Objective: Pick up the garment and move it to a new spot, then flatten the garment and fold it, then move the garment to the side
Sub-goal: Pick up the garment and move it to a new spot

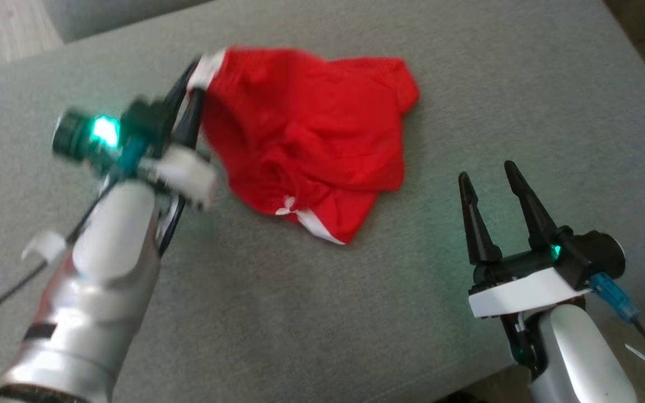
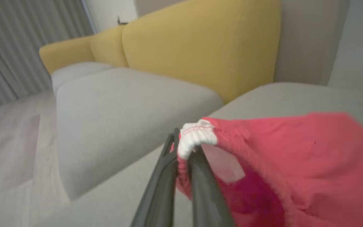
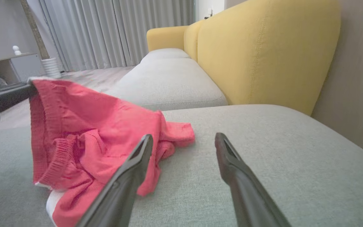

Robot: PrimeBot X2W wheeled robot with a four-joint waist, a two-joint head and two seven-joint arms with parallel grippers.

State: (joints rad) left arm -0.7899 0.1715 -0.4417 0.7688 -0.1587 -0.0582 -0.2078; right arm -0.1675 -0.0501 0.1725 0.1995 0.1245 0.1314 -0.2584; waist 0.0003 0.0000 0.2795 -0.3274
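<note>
Red knit garment (image 1: 311, 140) bunched on grey woven cushion (image 1: 356, 313); 1 white ribbed edge raised, pinched in left tool (image 2: 181, 148). Right tool (image 1: 486, 170) wide, empty, near garment. Judged: pick-up under way; move, flattening, folding, side placement left. Fabric soft, limp.

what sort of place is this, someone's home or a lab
Probably a home living room: a sofa with grey seats and yellow backrests, floor-length grey curtains behind it, and a low shelf unit by the wall.
</note>
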